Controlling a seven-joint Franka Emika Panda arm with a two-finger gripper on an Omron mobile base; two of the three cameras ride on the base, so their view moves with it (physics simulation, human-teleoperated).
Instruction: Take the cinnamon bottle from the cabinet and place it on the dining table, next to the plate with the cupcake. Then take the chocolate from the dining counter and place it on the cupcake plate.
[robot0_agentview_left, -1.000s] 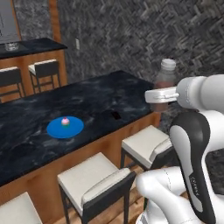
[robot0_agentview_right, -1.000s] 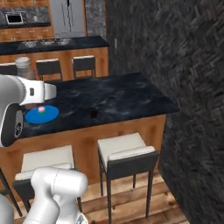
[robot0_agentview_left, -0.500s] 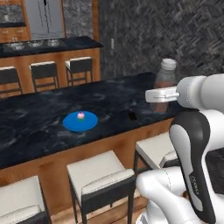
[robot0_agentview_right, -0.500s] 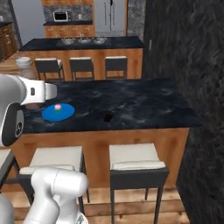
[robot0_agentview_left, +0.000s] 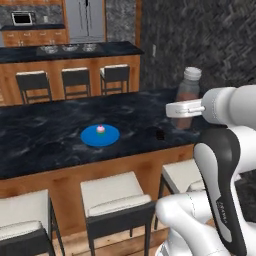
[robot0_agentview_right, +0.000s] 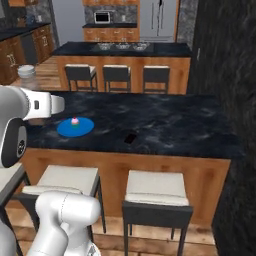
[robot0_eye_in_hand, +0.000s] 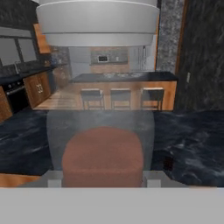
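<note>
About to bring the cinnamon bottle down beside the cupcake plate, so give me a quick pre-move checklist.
1. Cinnamon bottle held in gripper: ok.
2. Bottle upright, cap on top: ok.
3. Blue plate with cupcake in view on the counter: ok.
4. Bare counter beside the plate for the bottle: ok.
5. Chocolate lies apart from the plate, clear of that spot: ok.
6. Grip firmness: cannot tell.

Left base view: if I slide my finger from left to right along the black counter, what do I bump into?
Round blue plate with a small pink-topped cupcake → small dark chocolate piece → brown cinnamon bottle with a grey cap, held upright above the counter's right end in the white gripper.
</note>
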